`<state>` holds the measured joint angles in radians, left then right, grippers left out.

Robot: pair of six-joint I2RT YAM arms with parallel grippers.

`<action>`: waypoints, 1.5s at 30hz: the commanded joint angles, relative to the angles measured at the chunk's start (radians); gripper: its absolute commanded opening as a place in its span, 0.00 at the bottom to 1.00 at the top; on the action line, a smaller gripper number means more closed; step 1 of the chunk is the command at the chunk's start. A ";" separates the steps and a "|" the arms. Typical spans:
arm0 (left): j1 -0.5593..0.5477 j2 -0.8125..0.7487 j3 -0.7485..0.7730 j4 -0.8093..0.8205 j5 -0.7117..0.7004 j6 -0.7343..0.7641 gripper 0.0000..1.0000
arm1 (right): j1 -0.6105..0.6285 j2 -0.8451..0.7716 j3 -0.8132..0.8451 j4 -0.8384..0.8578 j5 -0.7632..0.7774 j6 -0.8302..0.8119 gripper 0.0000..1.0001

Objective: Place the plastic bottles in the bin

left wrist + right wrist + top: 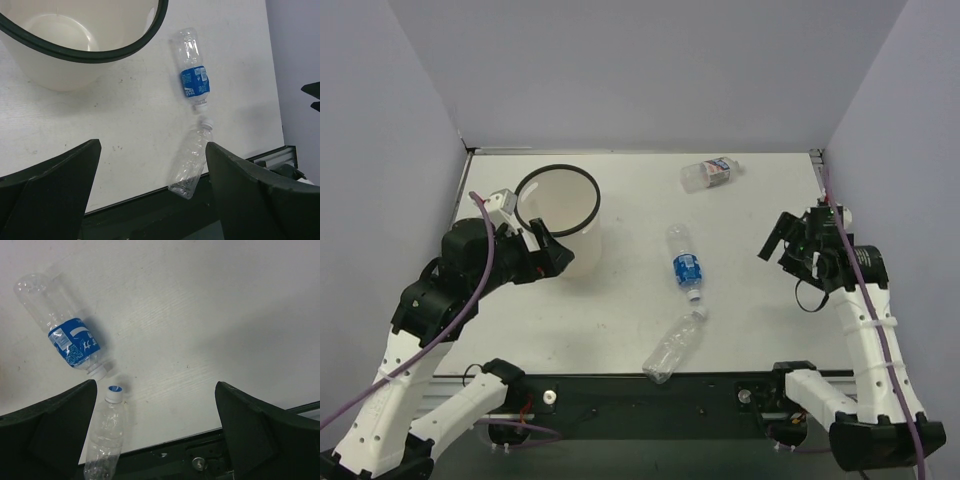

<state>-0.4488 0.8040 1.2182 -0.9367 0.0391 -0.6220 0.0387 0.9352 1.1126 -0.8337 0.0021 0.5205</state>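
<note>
The plastic bottles all lie on their sides on the table point(620, 300), none in the bin point(585, 255). The blue-label bottle point(686, 262) is at mid-table, just right of the bin. The unlabelled bottle point(675, 345) lies nearer the arms, cap to cap with it and almost touching, and its base reaches the table's near edge. The shorter bottle point(708, 173) is by itself near the far wall, well apart from the others.

All three look empty and thin-walled. I judge them very light, easily dented and slick, and likely to roll or skid if nudged. The best hold is across the middle of the body, square to its length and with gentle pressure. The label band on the two labelled ones should give more friction. The neck is stiffer but a small target.

The left gripper point(152, 150) hangs beside the bin, jaws spread wide and holding nothing. The right gripper point(155, 385) hovers right of the paired bottles, likewise wide apart and empty
</note>
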 commanded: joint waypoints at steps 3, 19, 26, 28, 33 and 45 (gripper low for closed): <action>0.007 0.003 0.015 0.105 0.031 0.054 0.97 | 0.188 0.207 0.130 0.038 0.085 -0.056 0.99; 0.007 -0.032 -0.005 0.111 0.028 0.031 0.97 | 0.362 0.856 0.581 0.102 -0.033 -0.148 0.93; 0.007 -0.046 -0.003 0.101 -0.005 0.019 0.97 | 0.378 1.066 0.696 0.082 -0.082 -0.142 0.91; 0.007 -0.046 0.000 0.098 -0.018 0.019 0.97 | 0.392 1.091 0.702 0.082 -0.080 -0.148 0.91; 0.007 -0.048 -0.005 0.099 -0.024 0.015 0.97 | 0.406 1.171 0.705 0.082 -0.077 -0.165 0.91; 0.007 -0.022 0.007 0.125 0.028 0.025 0.98 | 0.423 1.095 0.655 0.149 -0.033 -0.212 0.65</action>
<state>-0.4488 0.7757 1.2106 -0.8627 0.0433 -0.5983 0.4480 2.1639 1.7844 -0.7048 -0.0639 0.3370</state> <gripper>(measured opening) 0.975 0.669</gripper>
